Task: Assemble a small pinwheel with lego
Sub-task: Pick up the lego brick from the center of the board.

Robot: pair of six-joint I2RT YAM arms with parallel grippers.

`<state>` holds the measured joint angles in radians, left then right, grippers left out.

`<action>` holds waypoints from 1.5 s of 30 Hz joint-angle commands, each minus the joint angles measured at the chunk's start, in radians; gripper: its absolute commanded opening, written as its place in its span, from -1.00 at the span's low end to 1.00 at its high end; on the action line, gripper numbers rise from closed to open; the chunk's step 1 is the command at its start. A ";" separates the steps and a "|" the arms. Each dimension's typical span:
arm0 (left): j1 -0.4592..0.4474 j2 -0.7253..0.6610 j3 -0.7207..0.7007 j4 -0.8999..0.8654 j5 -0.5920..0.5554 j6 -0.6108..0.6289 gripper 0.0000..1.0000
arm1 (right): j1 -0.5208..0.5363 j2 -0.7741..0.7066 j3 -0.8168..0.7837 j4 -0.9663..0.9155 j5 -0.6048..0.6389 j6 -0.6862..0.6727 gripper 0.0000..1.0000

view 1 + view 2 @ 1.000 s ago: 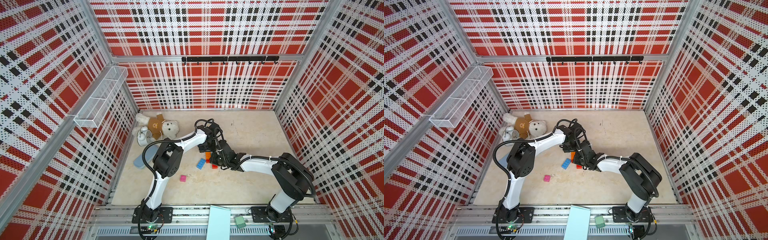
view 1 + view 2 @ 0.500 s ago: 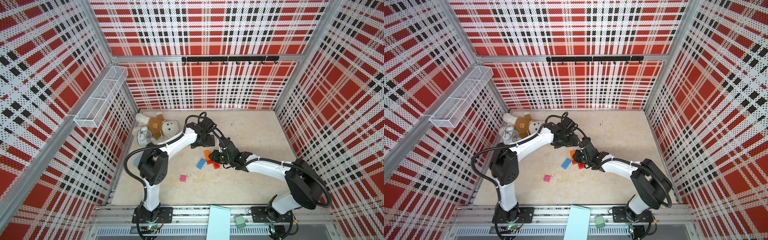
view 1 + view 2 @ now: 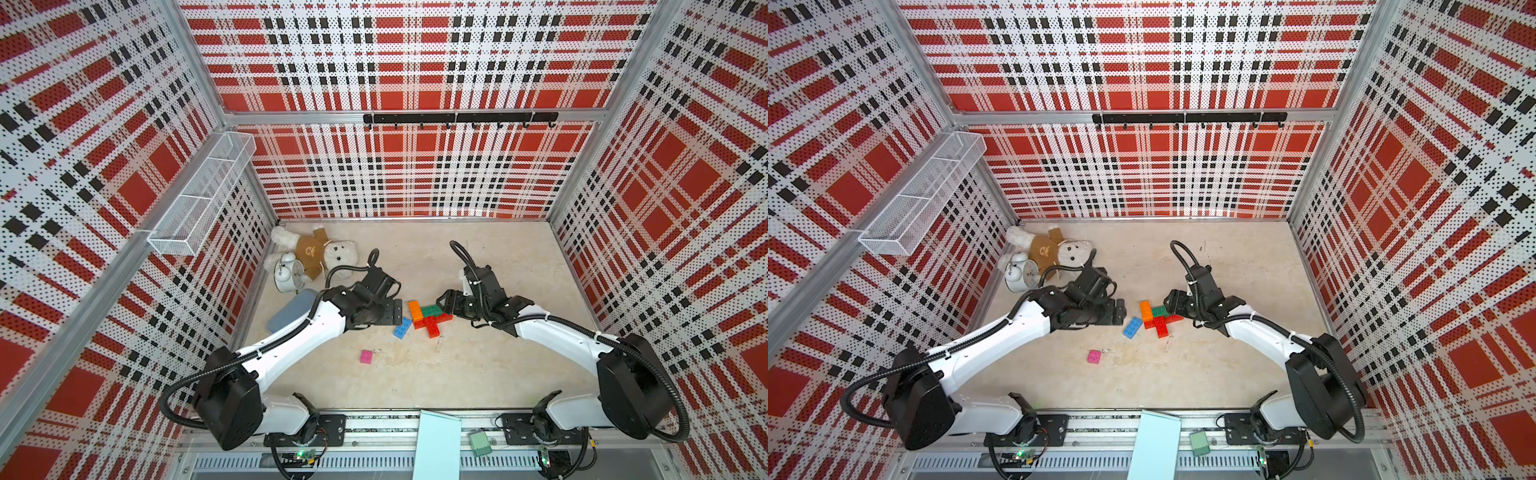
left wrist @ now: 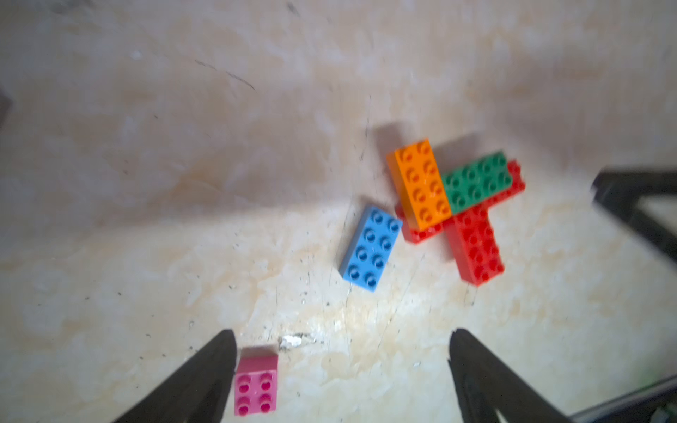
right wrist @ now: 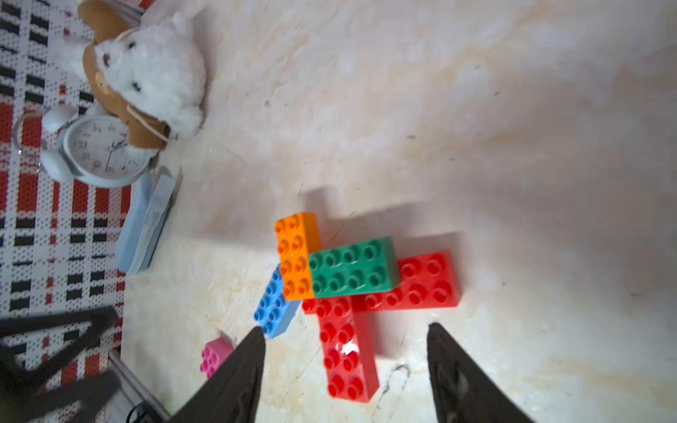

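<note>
1. Two end effectors face each other over the middle of the counter (image 3: 478, 365), and the part-built pinwheel (image 3: 428, 319) lies flat between them.
2. The left end effector (image 4: 342, 333) is spread wide with nothing between its fingers; it sits on the left-edge side of the bricks, apart from them.
3. The right end effector (image 5: 344, 327) is also spread wide and grips nothing; in a top view its tips (image 3: 1170, 305) are close to the right end of the green brick (image 3: 431, 310); contact cannot be told.
4. The orange brick (image 3: 414, 310) and the green brick sit side by side, touching, on top of red bricks (image 3: 432, 326); one red arm points toward the front edge (the edge by the arm bases).
5. The blue brick (image 3: 402, 327) lies loose on the counter just beside the orange one, on its left-edge side; whether they touch is unclear.
6. The pink brick (image 3: 366, 357) lies alone, nearer the front edge and well apart from the cluster; in the left wrist view it shows just beside one finger (image 4: 205, 370).
7. Toward the far left corner lie a teddy bear (image 3: 320, 255) and an alarm clock (image 3: 289, 274); a grey-blue pad (image 3: 291, 313) lies by the left edge.
</note>
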<state>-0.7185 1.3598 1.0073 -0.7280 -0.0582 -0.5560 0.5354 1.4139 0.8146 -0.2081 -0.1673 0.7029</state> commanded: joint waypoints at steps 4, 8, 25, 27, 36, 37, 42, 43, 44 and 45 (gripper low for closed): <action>-0.094 0.042 -0.099 0.205 0.025 0.223 0.50 | -0.058 0.103 0.042 0.012 -0.109 -0.074 0.58; -0.099 0.129 -0.046 0.210 -0.011 0.353 0.39 | -0.066 0.120 0.047 0.021 -0.145 -0.068 0.57; -0.127 0.159 -0.282 0.620 -0.132 0.339 0.31 | -0.086 -0.070 -0.043 -0.010 -0.246 -0.043 0.76; -0.127 0.160 -0.306 0.641 -0.140 0.322 0.29 | -0.087 -0.086 -0.042 -0.017 -0.249 -0.039 0.76; -0.131 0.129 -0.474 0.898 -0.125 0.294 0.15 | -0.087 -0.102 -0.040 -0.007 -0.289 -0.025 0.82; -0.130 0.131 -0.484 0.909 -0.128 0.292 0.13 | -0.087 -0.107 -0.042 -0.007 -0.287 -0.022 0.83; -0.130 0.136 -0.538 1.006 -0.125 0.307 0.04 | -0.087 -0.118 -0.042 -0.011 -0.281 -0.017 0.83; -0.130 0.140 -0.540 1.026 -0.125 0.312 0.02 | -0.087 -0.118 -0.042 -0.011 -0.282 -0.014 0.82; -0.130 0.147 -0.546 1.036 -0.125 0.316 0.00 | -0.087 -0.120 -0.043 -0.011 -0.282 -0.014 0.82; -0.130 0.155 -0.547 1.044 -0.124 0.320 -0.03 | -0.087 -0.121 -0.043 -0.012 -0.282 -0.013 0.82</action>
<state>-0.8440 1.5066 0.4706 0.2276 -0.1738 -0.2432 0.4511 1.3262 0.7815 -0.2386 -0.4435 0.6819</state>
